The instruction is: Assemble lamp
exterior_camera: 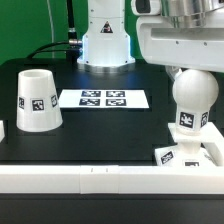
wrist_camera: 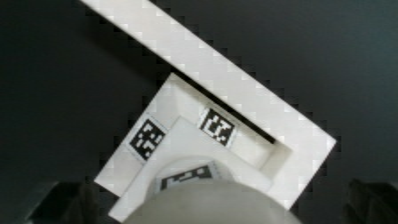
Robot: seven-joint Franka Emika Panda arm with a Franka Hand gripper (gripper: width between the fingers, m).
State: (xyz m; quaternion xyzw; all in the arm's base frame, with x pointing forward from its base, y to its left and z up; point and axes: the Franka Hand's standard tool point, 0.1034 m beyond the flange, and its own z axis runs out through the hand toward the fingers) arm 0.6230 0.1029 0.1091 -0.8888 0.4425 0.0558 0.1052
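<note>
The lamp is in two places on the black table (exterior_camera: 110, 135). At the lower right of the exterior view, the round bulb (exterior_camera: 192, 100) stands upright with its neck in the flat square base (exterior_camera: 190, 152). The base lies just beside the low white wall (exterior_camera: 100, 180) at the front edge. At the left of the same view, well apart, the shade (exterior_camera: 38, 100) sits with its wide mouth down. The marker board (exterior_camera: 103, 98) lies between them, further back.

The gripper (exterior_camera: 186, 66) hangs directly over the bulb. In the wrist view its two dark fingers (wrist_camera: 63, 205) are spread wide, one on each side of the bulb, and a dark gap shows on both sides. So I judge the claw to be open and to hold nothing, though that picture is blurred.

All three parts look like stiff, light, hollow plastic with a smooth skin, so I think they may slip. The bulb is round, and the pads would meet it only on a small area. I would take it across the widest part, or at the neck if the claw can reach it. The shade is slim enough to take around at its narrow top, so one finger on each side there seems safer to me.
</note>
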